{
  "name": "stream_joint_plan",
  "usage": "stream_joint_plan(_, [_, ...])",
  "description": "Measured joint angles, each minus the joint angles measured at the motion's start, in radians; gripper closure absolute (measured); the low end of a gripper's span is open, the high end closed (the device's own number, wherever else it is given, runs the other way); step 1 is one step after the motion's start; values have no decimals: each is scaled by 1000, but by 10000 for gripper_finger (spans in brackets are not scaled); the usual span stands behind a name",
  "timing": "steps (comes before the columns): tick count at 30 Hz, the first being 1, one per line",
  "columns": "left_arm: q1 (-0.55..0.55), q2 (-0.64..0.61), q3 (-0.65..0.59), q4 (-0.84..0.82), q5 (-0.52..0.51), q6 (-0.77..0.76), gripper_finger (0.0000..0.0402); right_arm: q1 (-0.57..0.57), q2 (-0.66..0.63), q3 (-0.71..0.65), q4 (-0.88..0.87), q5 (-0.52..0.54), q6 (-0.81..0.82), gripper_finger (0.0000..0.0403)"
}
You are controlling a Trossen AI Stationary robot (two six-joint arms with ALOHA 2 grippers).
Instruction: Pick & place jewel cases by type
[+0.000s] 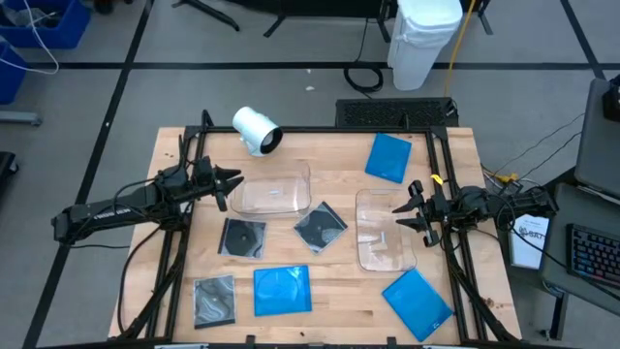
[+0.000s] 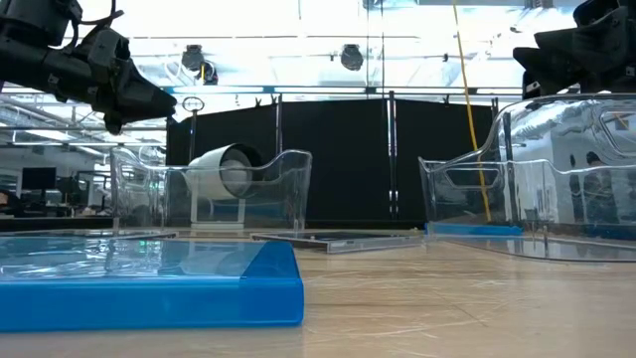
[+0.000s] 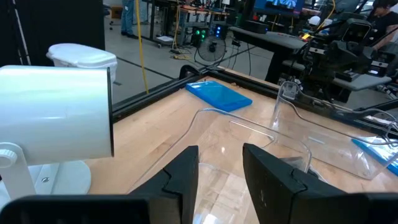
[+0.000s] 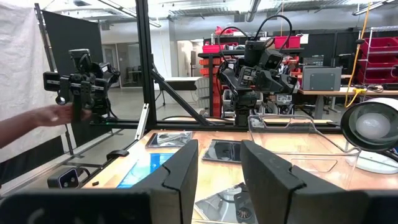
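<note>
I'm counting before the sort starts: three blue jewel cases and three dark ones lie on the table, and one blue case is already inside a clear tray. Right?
Not quite. The counts hold, but the high view shows no case inside either clear tray. All three blue jewel cases and the three dark ones lie on the bare table.

I see six jewel cases, all lying flat on the desk in the high view. Blue, opaque: one upper right (image 1: pixel 389 157), tilted; one lower centre (image 1: pixel 282 290), nearly square to the frame; one lower right (image 1: pixel 417 303), rotated. Dark, disc visible: one left of centre (image 1: pixel 242 237); one at centre (image 1: pixel 320 228), turned diamond-wise; one lower left (image 1: pixel 214 301).
</note>
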Motion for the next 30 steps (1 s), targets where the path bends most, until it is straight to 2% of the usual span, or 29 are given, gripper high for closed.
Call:
stream_joint_plan(2, [0,0,0,0,0,0,272,0,0,0,0,0,-3,289])
stream_joint_plan(7, [0,0,0,0,0,0,272,0,0,0,24,2,-138,289])
stream_joint_plan(11, [4,-1,0,38,-52,118,272,0,0,0,24,1,-147,289])
stream_joint_plan(14, [-4,6,-21,57,22,143,272,0,0,0,37,1,-101,289])
stream_joint_plan(17, [-18,7,-113,209,80,163,272,0,0,0,64,0,-8,289])
stream_joint_plan(18, [-21,7,-149,278,80,163,272,0,0,0,73,0,40,289])
stream_joint_plan(23, [-22,15,-155,259,26,133,272,0,0,0,68,0,232,289])
stream_joint_plan(30, [-20,12,-157,256,26,179,272,0,0,0,49,0,222,289])
